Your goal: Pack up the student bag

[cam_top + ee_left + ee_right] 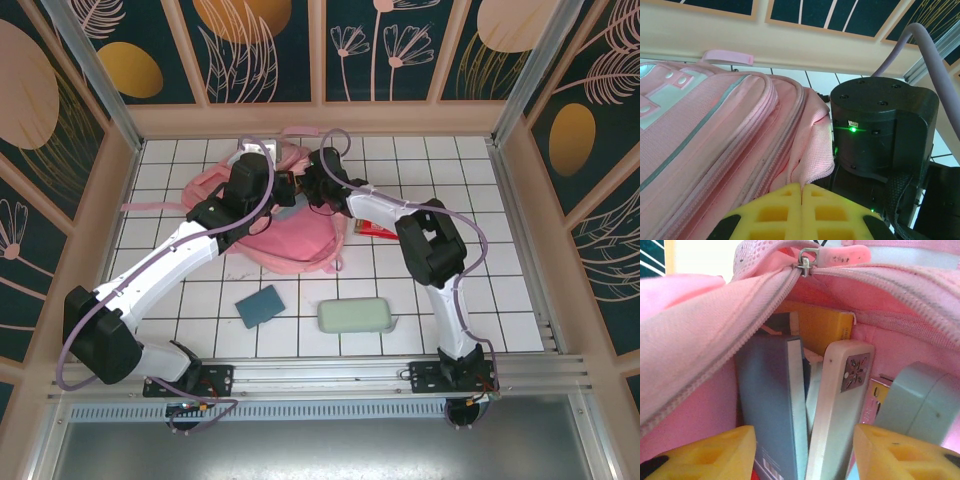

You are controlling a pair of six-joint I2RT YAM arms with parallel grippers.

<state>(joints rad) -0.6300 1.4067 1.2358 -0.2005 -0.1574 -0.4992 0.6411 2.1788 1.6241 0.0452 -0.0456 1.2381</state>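
The pink student bag [292, 240] lies at the back middle of the tiled table, its main zip open. My left gripper [801, 186] is shut on a pink fabric edge of the bag [812, 150] by the opening. My right gripper [804, 432] is open at the mouth of the bag [705, 340], its yellow fingers [715, 455] straddling a blue-grey book [772, 405] and a white flat case [840, 400] that stand inside. Behind these sits a yellow book [820, 325], and to their right a pale blue-grey box [920, 400]. From above, both grippers meet at the bag's top, left gripper [283, 192] and right gripper [306, 186].
On the tiles near the arms lie a teal notebook [260, 305] and a pale green case [355, 316]. A red item [378, 229] pokes out under the right arm beside the bag. The zip pull [806, 262] hangs at the top of the opening. Wooden walls close in the table.
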